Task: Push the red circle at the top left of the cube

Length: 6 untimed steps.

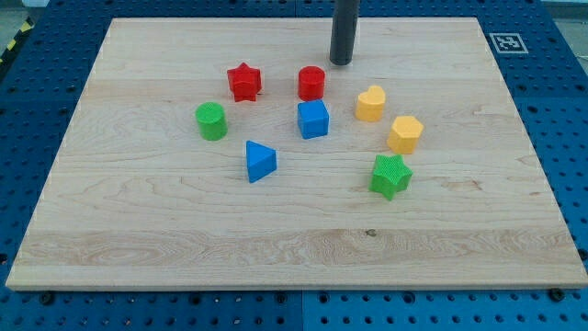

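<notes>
Red circle, blue cube

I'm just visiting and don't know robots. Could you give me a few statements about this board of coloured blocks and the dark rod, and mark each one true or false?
1. My tip is touching the red circle. False: it stands apart, above and to the view's right of it.
2. The red circle sits just above the blue cube in the view. True.
3. There are two yellow blocks. True: a yellow heart and a yellow hexagon.
4. The green star lies at the view's left. False: it is at the right; the green cylinder is at the left.
5. The red star is left of the red circle. True.
</notes>
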Available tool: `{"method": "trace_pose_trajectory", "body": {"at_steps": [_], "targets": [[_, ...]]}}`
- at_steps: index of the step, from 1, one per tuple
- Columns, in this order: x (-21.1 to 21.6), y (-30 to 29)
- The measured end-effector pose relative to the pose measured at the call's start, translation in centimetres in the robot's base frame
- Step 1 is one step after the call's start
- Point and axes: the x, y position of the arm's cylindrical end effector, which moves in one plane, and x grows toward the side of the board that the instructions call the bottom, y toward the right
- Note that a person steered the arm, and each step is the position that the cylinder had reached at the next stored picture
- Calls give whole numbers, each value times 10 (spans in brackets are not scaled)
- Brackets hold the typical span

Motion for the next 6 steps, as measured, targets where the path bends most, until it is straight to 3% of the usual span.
{"method": "trace_pose_trajectory", "body": {"at_steps": [3,4,6], "targets": [[1,0],[2,-26],[50,-44]]}}
